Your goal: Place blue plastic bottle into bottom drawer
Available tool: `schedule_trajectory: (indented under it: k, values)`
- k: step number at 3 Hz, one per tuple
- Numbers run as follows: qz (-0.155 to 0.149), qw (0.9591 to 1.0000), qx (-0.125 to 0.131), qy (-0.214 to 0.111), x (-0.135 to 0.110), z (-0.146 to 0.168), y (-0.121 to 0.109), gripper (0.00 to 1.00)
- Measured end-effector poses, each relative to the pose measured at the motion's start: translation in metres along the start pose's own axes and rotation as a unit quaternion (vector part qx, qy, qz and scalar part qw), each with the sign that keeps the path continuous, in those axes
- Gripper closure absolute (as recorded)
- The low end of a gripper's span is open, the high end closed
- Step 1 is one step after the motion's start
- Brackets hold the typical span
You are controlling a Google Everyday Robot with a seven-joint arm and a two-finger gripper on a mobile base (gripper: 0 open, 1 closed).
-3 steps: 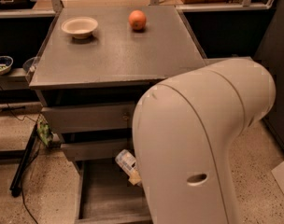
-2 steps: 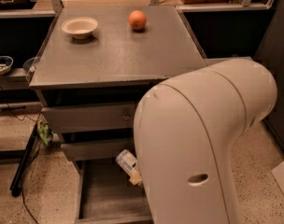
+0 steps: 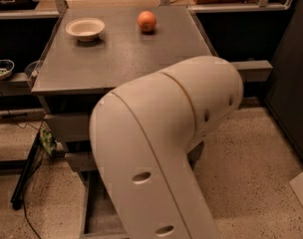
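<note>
The bottom drawer (image 3: 98,214) stands pulled open at the foot of the grey cabinet; only its left rail and a strip of its grey floor show. My arm's big white housing (image 3: 161,143) fills the middle of the camera view and covers the rest of the drawer. The blue plastic bottle is hidden. My gripper is hidden behind the arm housing, somewhere down by the drawer fronts.
An orange (image 3: 147,20) and a pale bowl (image 3: 85,28) sit at the back of the cabinet top (image 3: 116,59). Two upper drawers (image 3: 67,126) are closed. A side shelf with a small dish (image 3: 1,67) and floor cables (image 3: 27,176) lie left. A dark cabinet (image 3: 291,83) stands right.
The arm housing has swung left and up across the view. The bottle that showed over the open drawer is now covered by it.
</note>
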State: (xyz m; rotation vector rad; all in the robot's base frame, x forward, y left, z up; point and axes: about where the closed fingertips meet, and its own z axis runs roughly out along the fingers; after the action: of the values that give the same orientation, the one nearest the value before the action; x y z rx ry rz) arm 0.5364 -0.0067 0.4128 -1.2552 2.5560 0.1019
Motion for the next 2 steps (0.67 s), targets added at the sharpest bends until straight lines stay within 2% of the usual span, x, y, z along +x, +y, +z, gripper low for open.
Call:
schedule_trajectory:
  k: [1, 2]
  values:
    - [0.025, 0.9992, 0.001, 0.030, 0.0240, 0.0304, 0.0053, 1.00]
    - [0.027, 0.9992, -0.001, 0.028, 0.0249, 0.0308, 0.0054, 1.00]
